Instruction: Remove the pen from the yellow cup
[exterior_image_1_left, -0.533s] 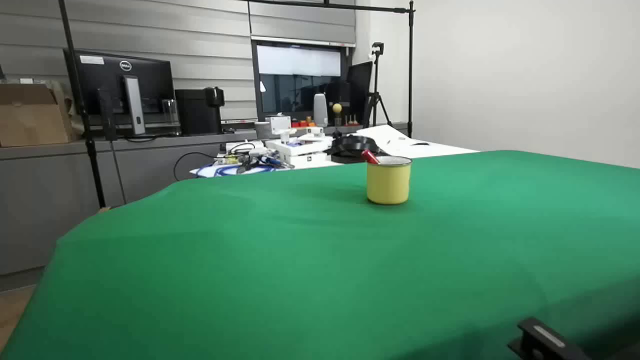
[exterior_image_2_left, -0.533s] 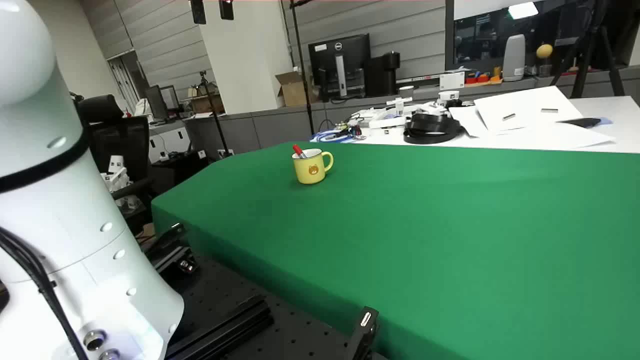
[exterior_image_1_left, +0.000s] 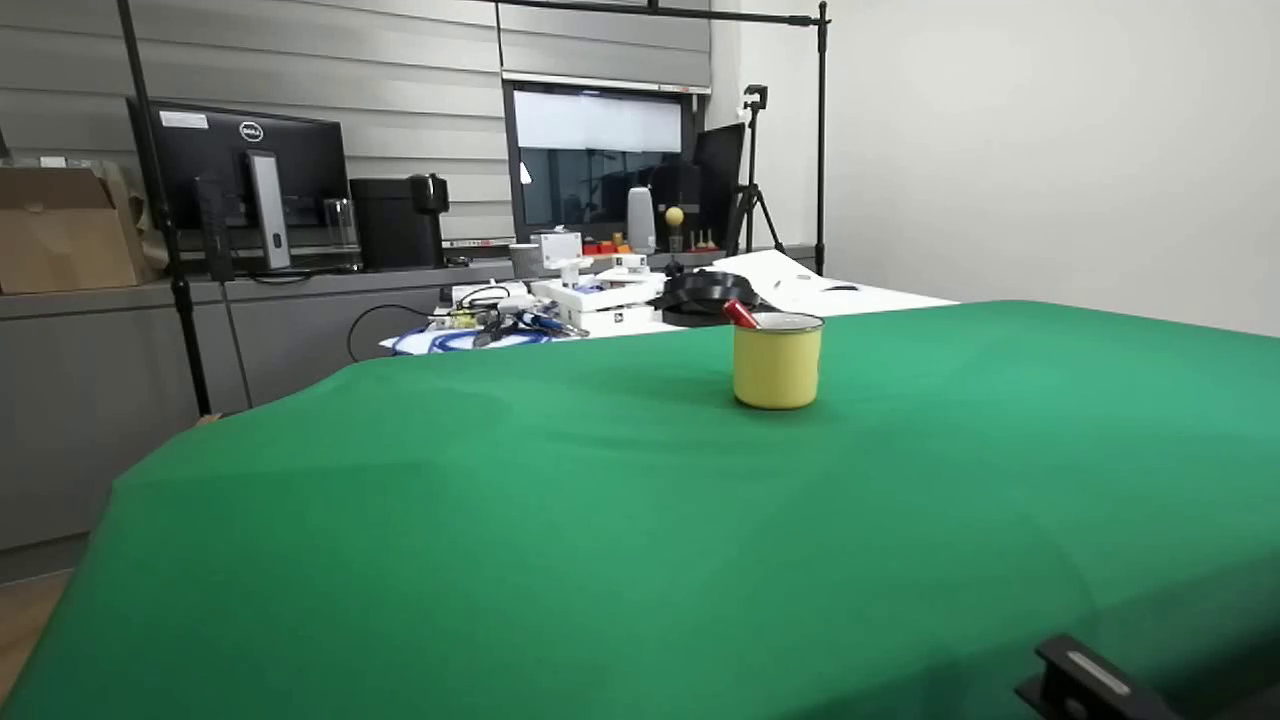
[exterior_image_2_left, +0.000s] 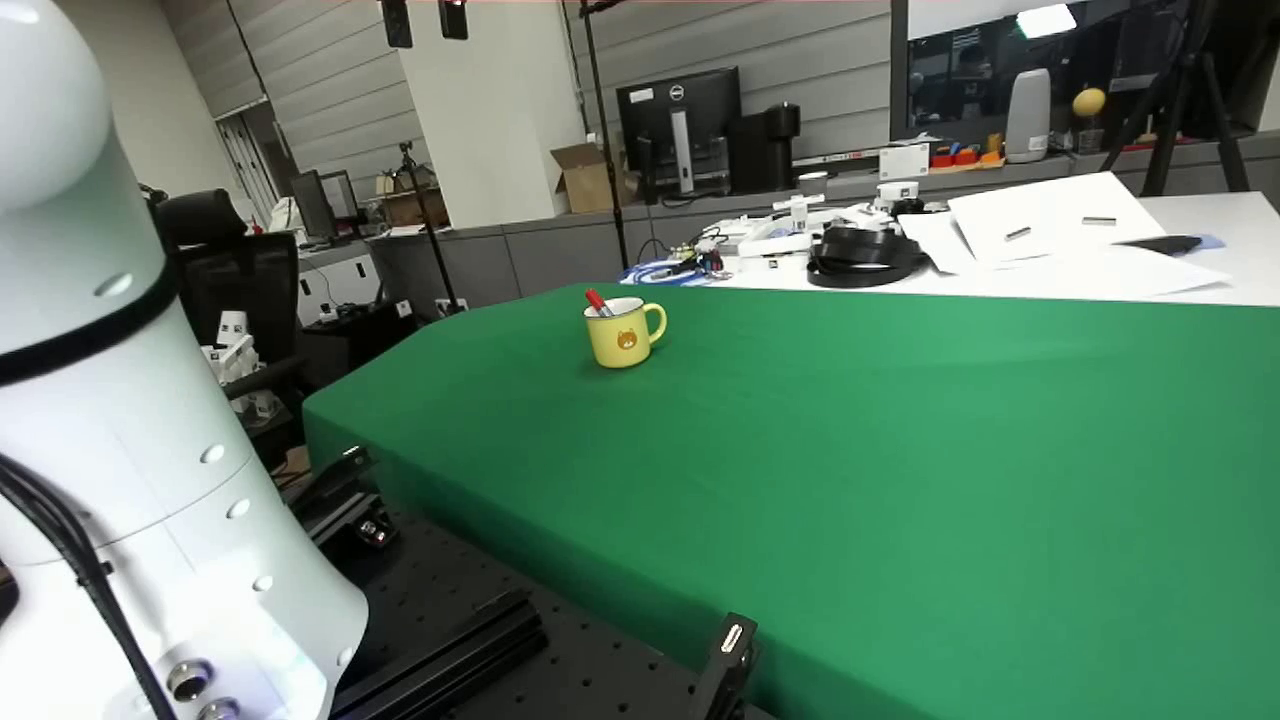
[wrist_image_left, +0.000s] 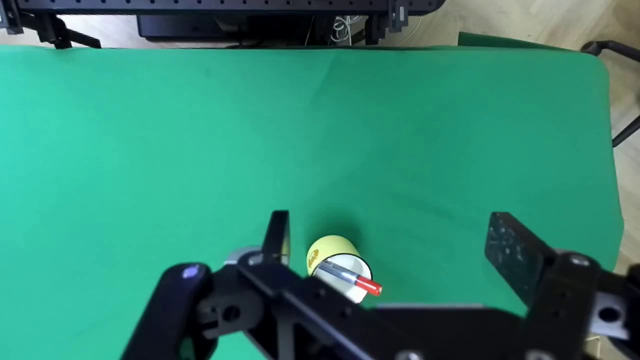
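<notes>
Pen (wrist_image_left: 350, 276): is leaning inside the yellow cup (wrist_image_left: 331, 246), its pale barrel slanting down into the white interior and its red end poking out over the rim.
Yellow cup: is standing upright on the counter (wrist_image_left: 175, 150); in an exterior view its handle (exterior_image_2_left: 657, 322) is curving out and a brown animal face (exterior_image_2_left: 627, 340) is showing on its wall.
Fingers (wrist_image_left: 515, 255): are standing wide apart, released; the wrist view is showing the yellow cup in the gap between them, closer to one, and in an exterior view their tips (exterior_image_2_left: 397, 24) are hanging at the top edge, higher than the cup.
Arm (exterior_image_2_left: 140, 430): is standing white at the side of an exterior view, a black band (exterior_image_2_left: 85, 342) circling it and dark cables (exterior_image_2_left: 75, 550) running down it.
Counter: is spreading green beneath the cup.
Monitor (exterior_image_1_left: 225, 160): is standing beyond the counter in both exterior views, near a cardboard box (exterior_image_1_left: 70, 235).
</notes>
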